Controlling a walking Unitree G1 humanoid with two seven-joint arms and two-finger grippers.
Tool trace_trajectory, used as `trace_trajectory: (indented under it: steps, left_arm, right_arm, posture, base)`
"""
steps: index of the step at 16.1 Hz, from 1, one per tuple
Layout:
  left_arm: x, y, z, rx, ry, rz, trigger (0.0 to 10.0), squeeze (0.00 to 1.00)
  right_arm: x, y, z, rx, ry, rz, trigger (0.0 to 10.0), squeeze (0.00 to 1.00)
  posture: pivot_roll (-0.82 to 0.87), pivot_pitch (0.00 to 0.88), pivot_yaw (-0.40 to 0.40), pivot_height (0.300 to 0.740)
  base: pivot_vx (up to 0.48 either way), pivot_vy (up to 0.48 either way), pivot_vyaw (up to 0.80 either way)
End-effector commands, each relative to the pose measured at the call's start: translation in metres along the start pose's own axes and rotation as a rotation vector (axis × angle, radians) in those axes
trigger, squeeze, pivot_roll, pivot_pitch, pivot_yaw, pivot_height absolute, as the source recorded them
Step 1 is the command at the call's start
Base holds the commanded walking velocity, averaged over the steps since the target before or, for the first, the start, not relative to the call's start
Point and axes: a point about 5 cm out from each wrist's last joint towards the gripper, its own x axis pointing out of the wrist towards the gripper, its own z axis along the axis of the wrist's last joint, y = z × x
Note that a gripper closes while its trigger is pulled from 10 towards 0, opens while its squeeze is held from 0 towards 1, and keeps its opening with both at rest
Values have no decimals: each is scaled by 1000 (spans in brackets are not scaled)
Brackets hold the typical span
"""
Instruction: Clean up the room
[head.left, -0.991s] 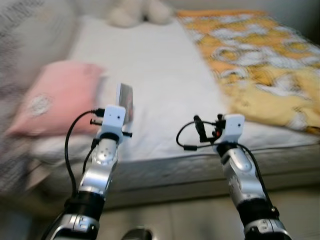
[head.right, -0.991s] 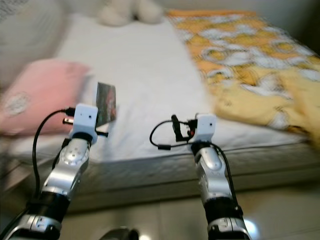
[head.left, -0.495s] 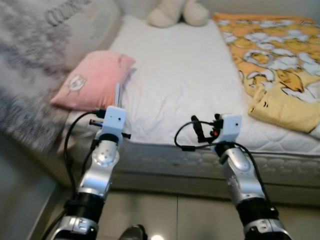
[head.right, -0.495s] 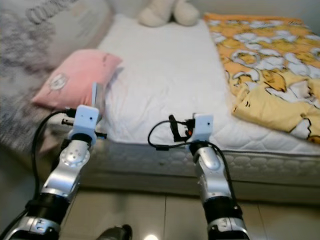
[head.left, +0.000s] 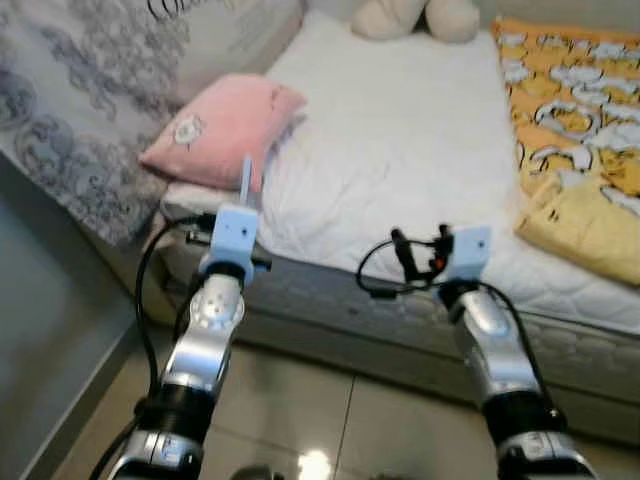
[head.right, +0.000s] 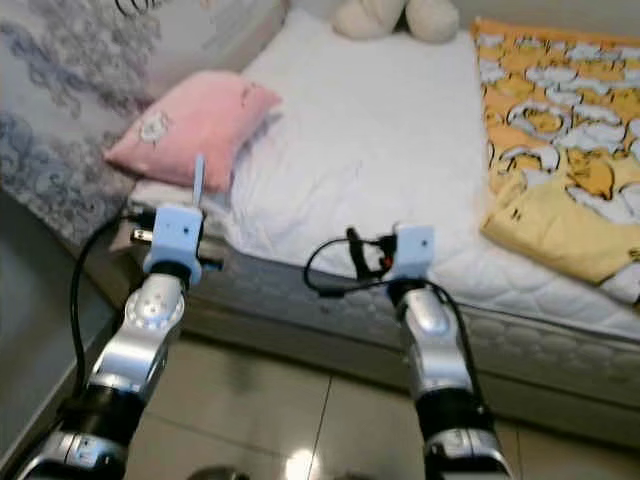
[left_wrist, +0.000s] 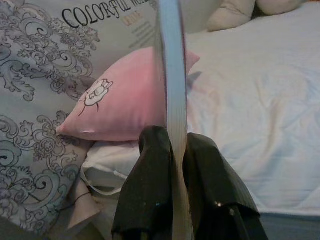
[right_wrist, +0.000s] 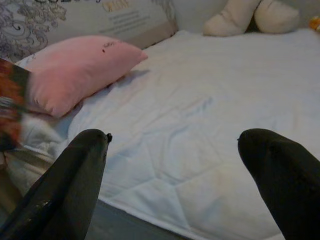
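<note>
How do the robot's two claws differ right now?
The left claw is shut on a thin book held upright on edge; the right claw is wide open and holds nothing. The left claw faces the pink pillow, the right the bare white mattress. Both are raised before the bed.

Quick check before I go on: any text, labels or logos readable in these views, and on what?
"COLORFUL W..." in dark capitals on the grey patterned bedding beside the pink pillow; the rest is cut off by the thin book gripped by the left gripper.
Small orange and grey lines beneath that heading: too blurred to read.
The pillow's small white emblem: a picture, no legible letters.
The book's cover is edge-on; nothing readable.
</note>
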Motion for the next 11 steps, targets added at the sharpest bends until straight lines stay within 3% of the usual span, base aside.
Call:
trace_trajectory:
  steps: [1,11]
  left_arm:
    - [4,6,15,-8,-68,12,10000,0]
    - [14,7,35,-30,-135,-25,10000,0]
  right_arm:
    - [2,3,2,13,-11,3,10000,0]
    - [0,8,-1,14,-10,19,10000,0]
  posture:
    - [-3,0,15,740]
    - [-1,0,15,740]
  base:
    - [480,0,0]
    - [480,0,0]
